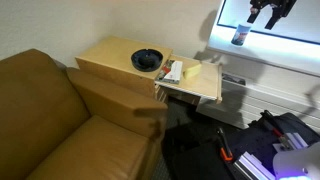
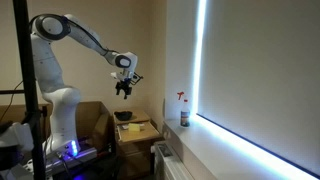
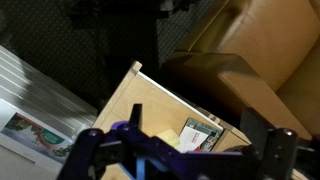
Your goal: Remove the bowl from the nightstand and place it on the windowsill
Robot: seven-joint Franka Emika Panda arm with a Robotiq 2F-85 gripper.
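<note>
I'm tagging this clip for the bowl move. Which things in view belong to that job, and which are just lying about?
Part of the job:
- bowl
- nightstand it sits on
- windowsill
- gripper, open and empty, up in the air

Just lying about:
- bottle on the windowsill
- papers beside the bowl
- brown couch

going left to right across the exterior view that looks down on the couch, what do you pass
couch → bowl on the nightstand → bottle on the windowsill → gripper up at the top edge
</note>
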